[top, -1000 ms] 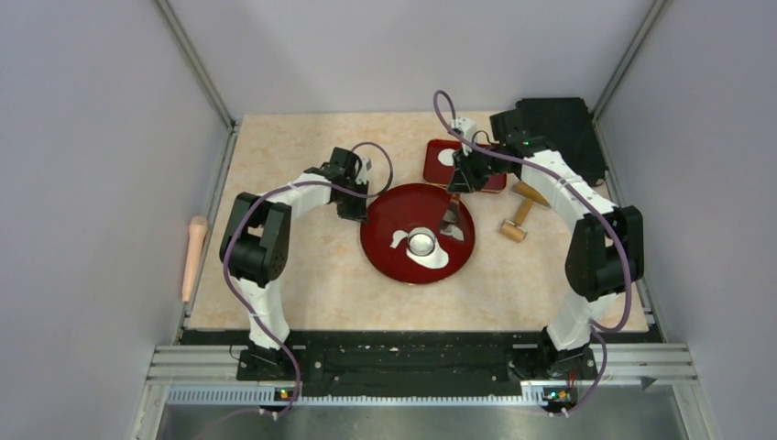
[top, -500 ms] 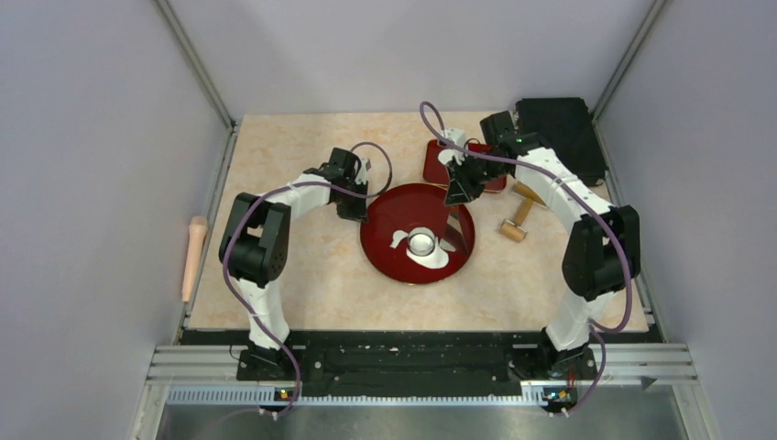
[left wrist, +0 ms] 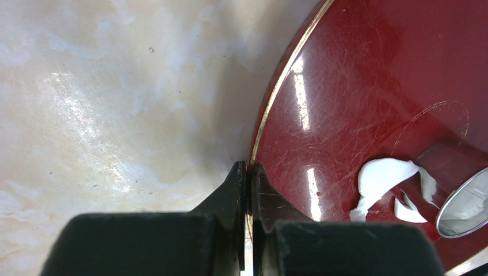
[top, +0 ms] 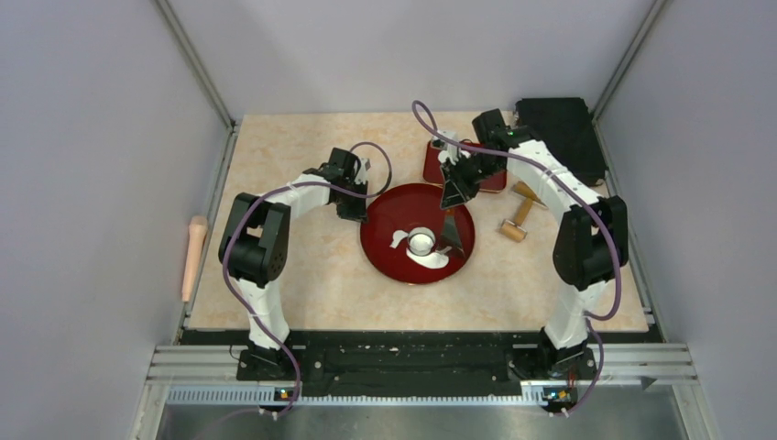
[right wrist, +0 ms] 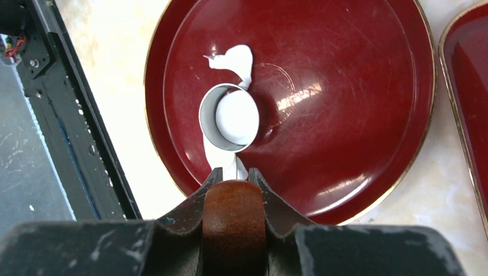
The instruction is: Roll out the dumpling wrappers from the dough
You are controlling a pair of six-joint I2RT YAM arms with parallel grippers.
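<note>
Dough [right wrist: 235, 57]: ragged white scraps lying flat on the plate [right wrist: 345, 86]; one curled tongue on one side of the ring [right wrist: 206, 123], a second strip on the opposite side, both touching the ring's wall; from above they sit left of the ring and on its near side, around the plate's middle
Wrapper [right wrist: 236, 118]: a neat round white disc lying flat inside the ring, on the plate
Ring: small, metal, upright on the plate, the scraps around it
Plate: round, dark red with a gold rim, on the table [left wrist: 115, 86] between the two arms
Left gripper [left wrist: 247, 172]: closed, its two fingertips pinching the plate's gold rim at the left edge; nothing else in it
Right gripper [right wrist: 234, 172]: closed around a brown object [right wrist: 233, 224] with a rounded end, held well above the plate's far right part; what the object is I cannot tell
Tray [right wrist: 475, 86]: small, red, gold-edged, just beyond the plate on the far right side, partly hidden from above by the right arm
Roller [top: 517, 216]: wooden, on the table right of the plate, apart from it
Box [top: 559, 128]: black, at the far right corner
Pin [top: 193, 257]: pale, lying outside the table's left rail
</note>
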